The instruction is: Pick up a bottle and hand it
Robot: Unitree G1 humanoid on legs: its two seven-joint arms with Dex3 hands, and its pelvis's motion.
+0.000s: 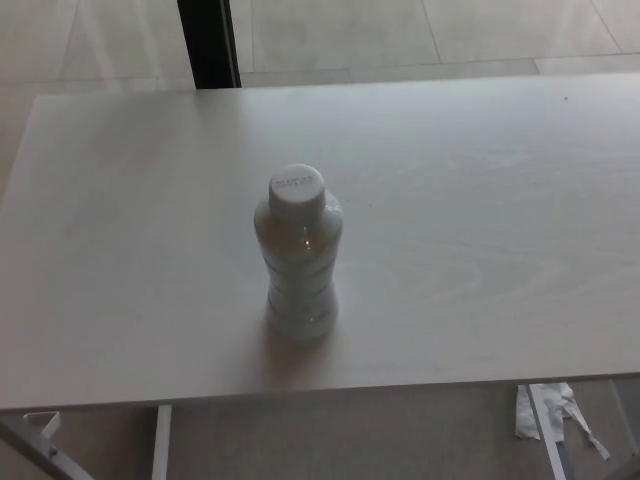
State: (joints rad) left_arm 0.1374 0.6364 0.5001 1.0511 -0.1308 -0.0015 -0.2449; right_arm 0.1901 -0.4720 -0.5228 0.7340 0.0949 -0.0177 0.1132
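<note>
single head view only, high vantage, tilted steeply down and forward. table (480,250) fills most of frame, near edge low in picture, far edge near top. bottle (298,260) near centre, cap seen from above. floor (420,30) strip beyond table. no second view to overlap.

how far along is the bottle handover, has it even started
Nothing looks done yet. The bottle stands upright, capped, on the white table, nearer its front edge. Nothing is in hand: neither robot hand shows in the head view, and nothing touches the bottle. Still left is everything: reaching in, gripping the bottle, lifting it and handing it over. No person is in view to receive it.
</note>
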